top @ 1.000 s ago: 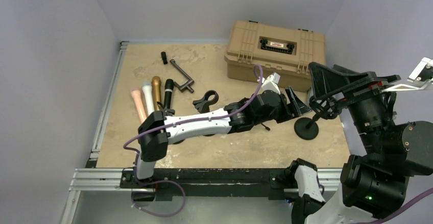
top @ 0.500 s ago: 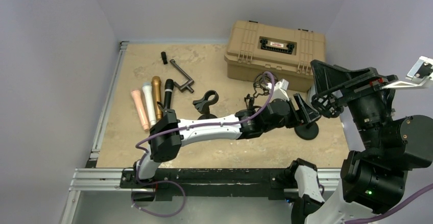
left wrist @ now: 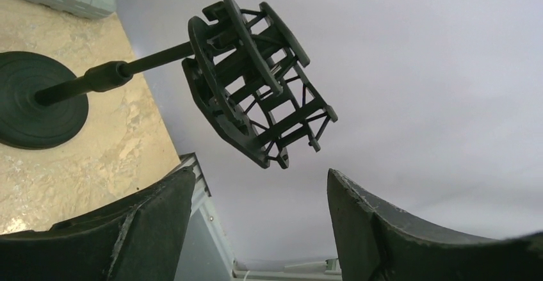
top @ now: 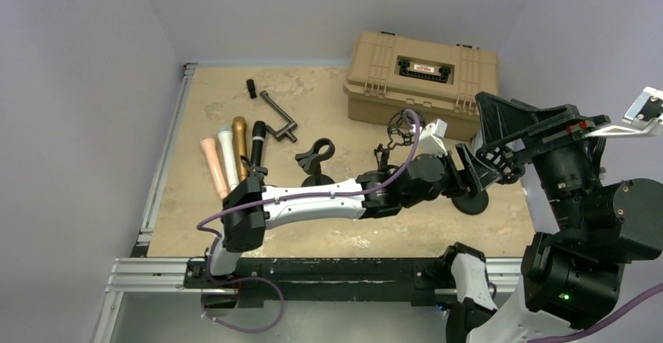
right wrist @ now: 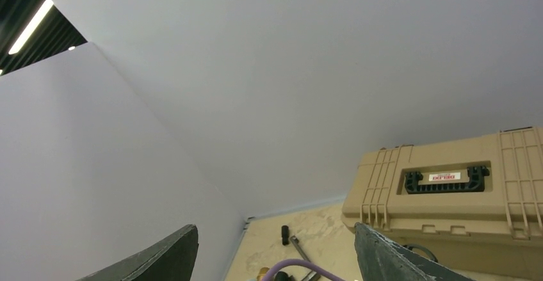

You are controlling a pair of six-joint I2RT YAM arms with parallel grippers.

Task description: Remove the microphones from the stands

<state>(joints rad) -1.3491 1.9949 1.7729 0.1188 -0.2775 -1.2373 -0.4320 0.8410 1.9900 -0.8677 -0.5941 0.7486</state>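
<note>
Two grippers, both spread, neither pinching anything. Your left gripper (left wrist: 261, 178) is well above the table at right, gap aimed at the black lattice shock-mount cage (left wrist: 224, 114) on the black round-base mic stand (left wrist: 105, 75). Cage is near the fingers, not touching. Stand base rests on the sandy tabletop (top: 375, 234), near the tan plastic hard case (top: 422, 73). No mic sits in that cage. Pink mic (top: 213, 167), white mic (top: 227, 155), gold mic (top: 239, 138) and black mic (top: 257, 144) lie side by side at table left, well apart from the stand. Right gripper (right wrist: 275, 226) hangs raised, facing the case.
</note>
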